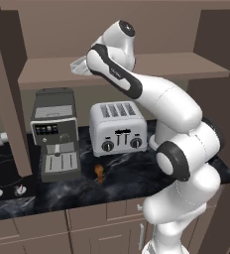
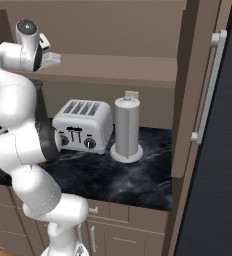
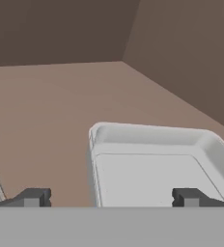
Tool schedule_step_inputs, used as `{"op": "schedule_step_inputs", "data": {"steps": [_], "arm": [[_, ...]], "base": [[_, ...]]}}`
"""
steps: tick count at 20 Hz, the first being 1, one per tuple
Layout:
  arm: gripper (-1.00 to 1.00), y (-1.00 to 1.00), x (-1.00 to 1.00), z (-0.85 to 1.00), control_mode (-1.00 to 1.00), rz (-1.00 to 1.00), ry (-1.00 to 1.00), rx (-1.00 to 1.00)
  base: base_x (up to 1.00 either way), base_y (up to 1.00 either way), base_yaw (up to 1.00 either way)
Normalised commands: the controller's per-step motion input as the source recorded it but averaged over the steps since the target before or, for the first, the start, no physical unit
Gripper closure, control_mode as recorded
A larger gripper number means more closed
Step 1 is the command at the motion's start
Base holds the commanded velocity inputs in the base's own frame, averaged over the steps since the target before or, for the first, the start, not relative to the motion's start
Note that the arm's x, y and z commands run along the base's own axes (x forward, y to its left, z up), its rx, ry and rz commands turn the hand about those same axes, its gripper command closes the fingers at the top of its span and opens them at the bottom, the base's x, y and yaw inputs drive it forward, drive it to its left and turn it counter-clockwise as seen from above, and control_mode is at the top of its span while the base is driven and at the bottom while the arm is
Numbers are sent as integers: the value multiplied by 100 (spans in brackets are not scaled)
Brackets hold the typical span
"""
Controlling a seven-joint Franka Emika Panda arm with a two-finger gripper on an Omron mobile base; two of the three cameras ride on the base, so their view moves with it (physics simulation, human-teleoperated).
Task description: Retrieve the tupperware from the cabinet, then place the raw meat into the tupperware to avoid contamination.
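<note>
The white shallow tupperware [image 3: 152, 164] lies on the brown shelf of the open cabinet [image 1: 176, 64], close in front of my hand. My gripper [image 3: 111, 198] is open. The container's near left wall stands between the two finger tips, and the right fingertip [image 3: 189, 198] is over its inside. I see no contact. From the left base view my arm reaches up to the shelf, and a pale edge of the tupperware [image 1: 79, 65] shows beside the wrist. The raw meat [image 1: 99, 172], a tiny orange-brown drumstick, lies on the dark counter in front of the toaster.
A silver toaster [image 1: 118, 128] and a coffee machine [image 1: 55, 134] stand on the counter under the shelf. A tall grey cylinder [image 2: 127, 129] stands right of the toaster. An open cabinet door [image 2: 188, 100] with a silver bar handle [image 2: 208, 85] hangs at the right.
</note>
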Motion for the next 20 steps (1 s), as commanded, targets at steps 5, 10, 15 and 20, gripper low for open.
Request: {"op": "schedule_step_inputs", "data": {"steps": [5,10,15,20], "arm": [[-100,15,25,-9,-100,-2,2,0],[-100,15,28,-6,-100,-2,2,0],[-100,13,26,-6,-100,-2,2,0],[100,10,19,-10,-100,-2,3,0]], "base": [[0,0,0],[0,0,0],[0,0,0],[0,0,0]]}}
